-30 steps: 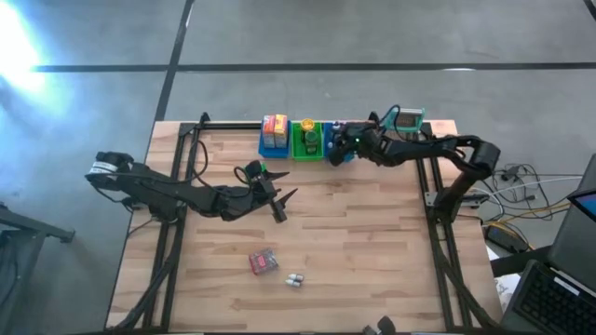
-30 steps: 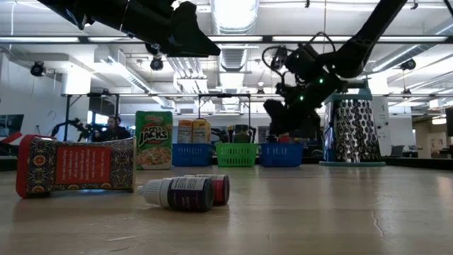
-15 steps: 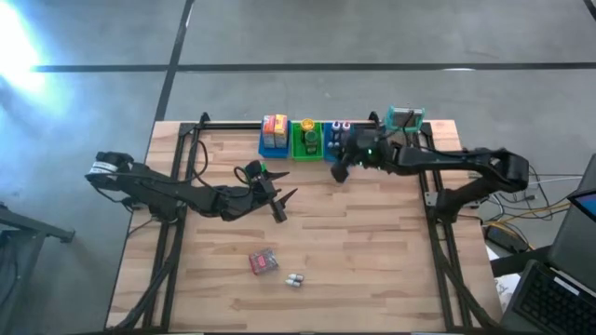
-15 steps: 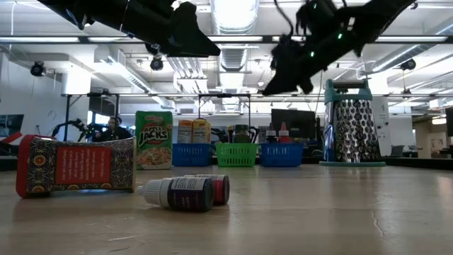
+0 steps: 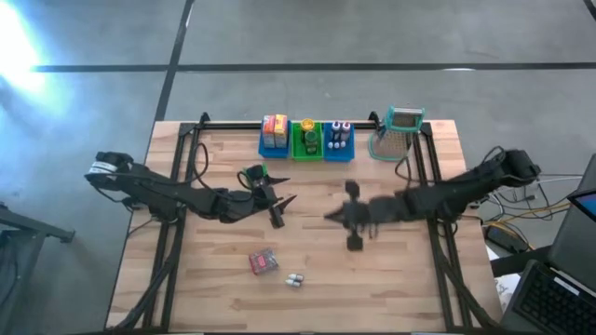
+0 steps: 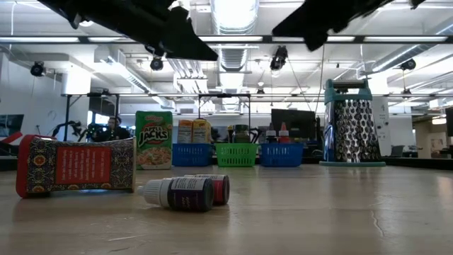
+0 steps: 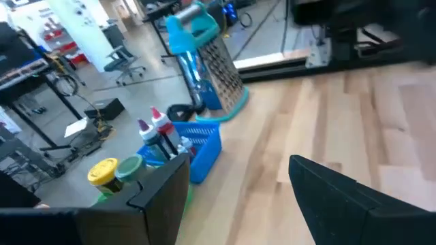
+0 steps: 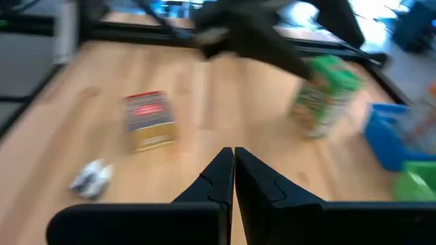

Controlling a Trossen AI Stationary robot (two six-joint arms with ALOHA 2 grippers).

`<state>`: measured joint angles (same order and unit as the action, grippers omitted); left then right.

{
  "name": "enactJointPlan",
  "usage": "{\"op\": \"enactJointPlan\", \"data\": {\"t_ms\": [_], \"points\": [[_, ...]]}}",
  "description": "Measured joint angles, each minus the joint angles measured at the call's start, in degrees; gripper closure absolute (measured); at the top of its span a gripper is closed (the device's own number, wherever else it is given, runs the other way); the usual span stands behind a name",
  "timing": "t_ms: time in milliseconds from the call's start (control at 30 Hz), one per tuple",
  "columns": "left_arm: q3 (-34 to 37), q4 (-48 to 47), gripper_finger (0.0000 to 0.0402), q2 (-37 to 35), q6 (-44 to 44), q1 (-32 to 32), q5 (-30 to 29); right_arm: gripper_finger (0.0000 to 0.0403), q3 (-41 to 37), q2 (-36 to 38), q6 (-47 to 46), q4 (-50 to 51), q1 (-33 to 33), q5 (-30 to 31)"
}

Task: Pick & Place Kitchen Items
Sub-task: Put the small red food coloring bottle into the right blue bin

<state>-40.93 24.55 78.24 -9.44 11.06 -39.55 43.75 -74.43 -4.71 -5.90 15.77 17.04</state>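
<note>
Over the pale wooden table (image 5: 391,279), right hand (image 5: 355,244) clenched empty, left hand (image 5: 280,208) parted, ceiling lights behind.

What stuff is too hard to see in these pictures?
- Small bottles near the table's front: too small from above to read; in the right wrist view blurred by motion.
- Red packet: its print is blurred in the right wrist view.
- Green bin: its wall hides what lies low inside in the low view.
- Left gripper: only dark fingers show in the left wrist view, cut off by the edge.
</note>
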Motion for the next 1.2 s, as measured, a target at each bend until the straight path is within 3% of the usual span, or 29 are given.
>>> {"op": "enactJointPlan", "data": {"t_ms": [267, 433, 733, 967, 1200], "points": [[0.0, -2.09, 0.0145, -0.5, 6.54, 0.8, 12.16, 0.0394, 0.06, -0.16, -4.46, 4.03, 16.16, 13.88], [0.0, -5.15, 0.0145, 0.1, 13.82, 1.37, 19.47, 0.0394, 0.06, -0.29, -9.86, 5.73, 21.55, 19.07], [-1.75, -8.08, 0.0166, 5.3, 16.29, 9.88, 19.74, 0.0394, 0.09, -1.54, -11.4, 6.15, 23.02, 19.21], [-9.79, -11.51, 0.0199, 14.09, 14.81, 17.27, 15.43, 0.0394, 0.1, -1.51, -10.36, 6.26, 22.97, 20.84], [-17.03, -23.13, 0.0206, 21.41, 19.52, 18.78, 15.39, 0.0394, 0.1, -1.56, -10.6, 6.33, 22.97, 21.16]]}}
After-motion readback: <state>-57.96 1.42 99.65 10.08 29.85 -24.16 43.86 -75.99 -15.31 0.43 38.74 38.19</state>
